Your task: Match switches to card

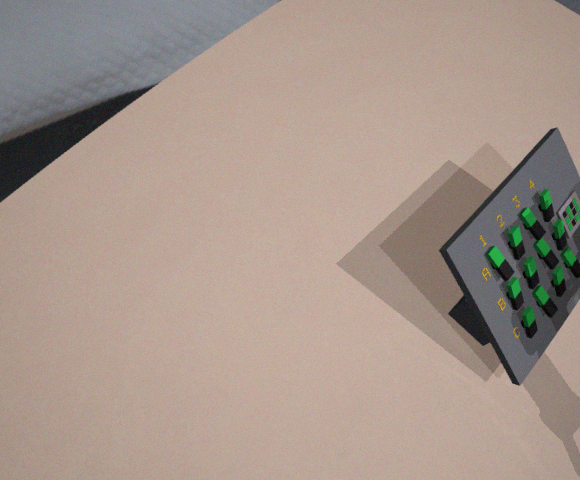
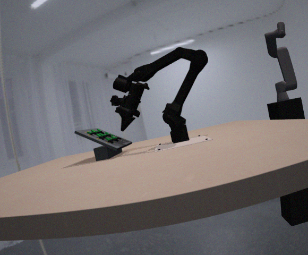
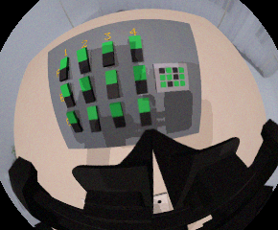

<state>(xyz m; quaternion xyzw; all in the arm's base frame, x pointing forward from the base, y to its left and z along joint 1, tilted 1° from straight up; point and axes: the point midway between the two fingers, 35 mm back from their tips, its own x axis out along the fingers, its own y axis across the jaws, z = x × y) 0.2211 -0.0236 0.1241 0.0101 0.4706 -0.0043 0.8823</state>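
The tilted grey panel [image 1: 548, 160] [image 3: 168, 40] carries rows A to C and columns 1 to 4. The small card [image 1: 570, 212] [image 3: 173, 77] reads dark, green, dark, green in its far row; green, green, dark, green in the middle; green, dark, green, green in the near row. By their tilt, A1, A3, B3, C2 and C4 [image 1: 572, 261] [image 3: 144, 111] look dark-raised; the others look green-raised. C4 appears to differ from the card. My gripper [image 2: 123, 129] [image 3: 150, 133] is shut and empty, above the panel's near side, below C4 in the wrist view.
A dark block [image 1: 471, 320] [image 2: 102, 153] props the panel on the wooden table [image 1: 228, 310] [image 2: 176, 175]. The arm's pale base plate [image 2: 194, 142] is behind the gripper. Another grey arm [image 2: 287, 68] stands on a black pedestal in the background.
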